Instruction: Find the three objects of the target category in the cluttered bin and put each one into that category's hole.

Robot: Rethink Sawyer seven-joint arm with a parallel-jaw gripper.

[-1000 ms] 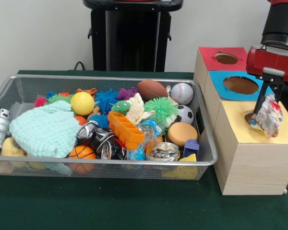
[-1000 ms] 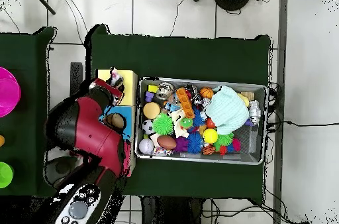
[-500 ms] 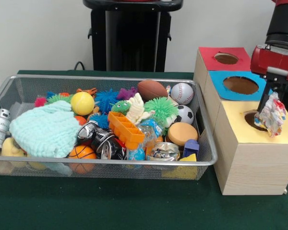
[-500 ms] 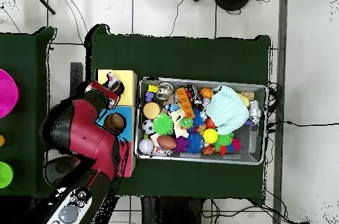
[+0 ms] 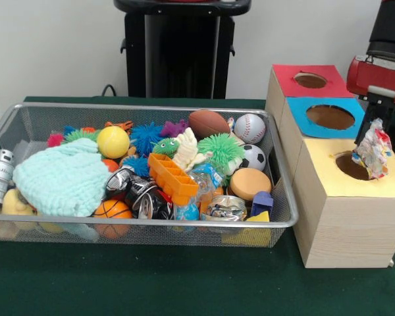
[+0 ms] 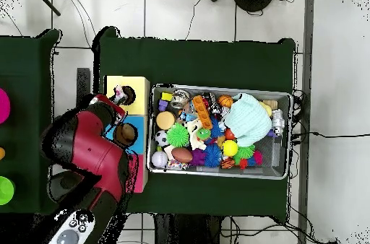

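Note:
My gripper (image 5: 373, 135) hangs at the far right of the front view, shut on a crumpled multicoloured wrapper (image 5: 372, 153). The wrapper dangles just over the right side of the round hole (image 5: 352, 166) in the yellow-topped box (image 5: 329, 184). In the overhead view the red arm (image 6: 87, 147) reaches up beside the boxes, and its gripper (image 6: 114, 102) is at the yellow box's hole (image 6: 128, 96). The wire bin (image 5: 13, 112) holds crushed cans (image 5: 139, 193) and a clear crinkled packet (image 5: 207, 178) among toys.
Behind the yellow box stand a blue-topped box (image 5: 329, 117) and a red-topped box (image 5: 309, 80), each with a round hole. The bin also holds a mint knitted cloth (image 5: 62, 178), an orange tray (image 5: 171, 178), balls and spiky toys. Green cloth (image 5: 151, 283) covers the table.
The gripper with the wrapper has drifted slightly right and upward in the front view, uncovering more of the yellow box's hole. Things in the bin have not moved.

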